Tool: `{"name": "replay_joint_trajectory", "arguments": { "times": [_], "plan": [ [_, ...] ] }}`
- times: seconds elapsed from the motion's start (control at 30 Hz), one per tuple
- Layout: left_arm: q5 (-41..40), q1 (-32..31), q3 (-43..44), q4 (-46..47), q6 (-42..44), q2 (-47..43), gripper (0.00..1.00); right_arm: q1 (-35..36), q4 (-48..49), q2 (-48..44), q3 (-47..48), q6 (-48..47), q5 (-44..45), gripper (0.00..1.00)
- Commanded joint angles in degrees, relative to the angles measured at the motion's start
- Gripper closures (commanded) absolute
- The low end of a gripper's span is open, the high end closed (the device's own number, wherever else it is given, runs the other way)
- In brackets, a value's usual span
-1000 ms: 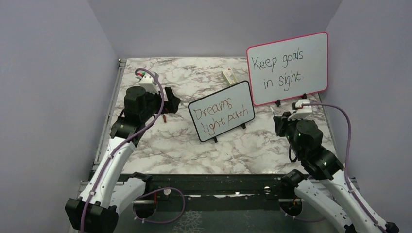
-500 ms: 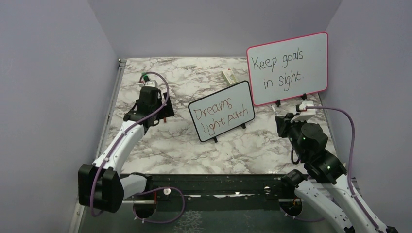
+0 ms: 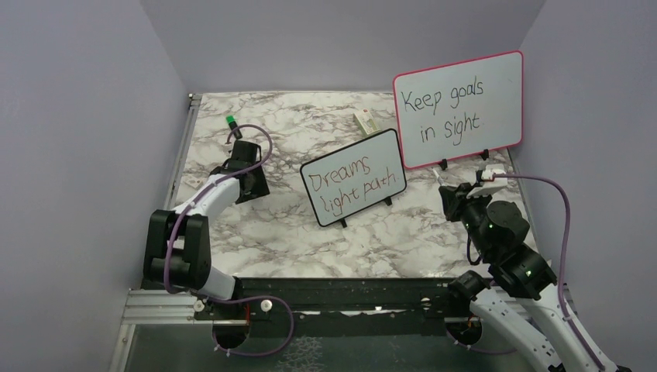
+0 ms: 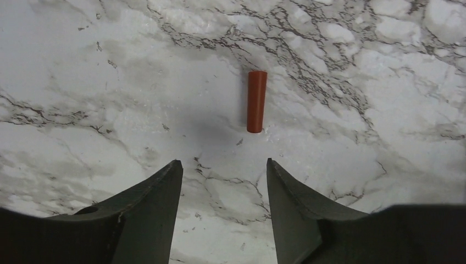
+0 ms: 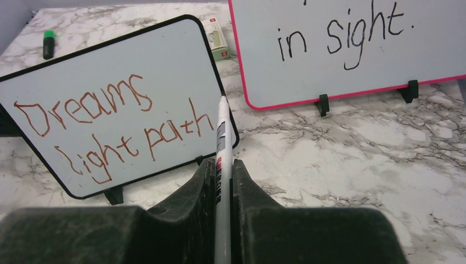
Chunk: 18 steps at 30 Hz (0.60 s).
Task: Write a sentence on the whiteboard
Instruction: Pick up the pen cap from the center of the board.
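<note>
Grey-veined marble tabletop [image 3: 271, 225] is running wall to wall inside a plain lilac enclosure. The whiteboard [image 5: 165, 60] is standing on its small black feet near the middle of it, tilted back and angled toward the right arm, probably so that arm can reach its face. The sentence [image 5: 112, 124] is showing in red over two lines, "Dreams light path", so the writing itself is looking finished. Behind and to the right, a larger pink-framed board [image 3: 459, 108] is standing with black words on it, seemingly as a sample. The right claw [image 5: 222, 162] is squeezing a white marker [image 5: 222, 126] between nearly closed jaws. The barrel is pointing up and forward at the whiteboard's right edge, and in the overhead view the tip is sitting clear of the board. The left claw [image 4: 222, 162] is hanging low over the left part of the table with its jaws parted to a middling width. It is gripping and touching nothing. A red cap [image 4: 256, 101] is lying on the marble just beyond its fingertips, slightly right of the gap. That placement is suggesting the left arm is lining up on the cap, perhaps so the marker can be closed. A green-capped marker [image 3: 230, 122] and a small box [image 3: 366, 120] are lying farther back, well apart from both claws.
</note>
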Motion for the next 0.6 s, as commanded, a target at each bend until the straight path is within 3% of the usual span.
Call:
{"name": "replay_joint_trajectory", "arguments": {
  "times": [0.0,0.27,0.57],
  "plan": [
    [0.6,1.2,3.3,1.9,-0.9,4.4,0.46,-0.4,0.8,-0.7,-0.1,-1.0,-1.6,0.99],
    [3.3,1.5,8.5,2.3,0.7,10.9,0.58,-0.4,0.9,0.5,0.0,-1.2,-1.6,0.99],
    [3.8,1.4,10.8,1.3,2.1,15.5,0.64,-0.4,0.9,1.8,0.1,-1.3,-0.9,0.99]
  ]
}}
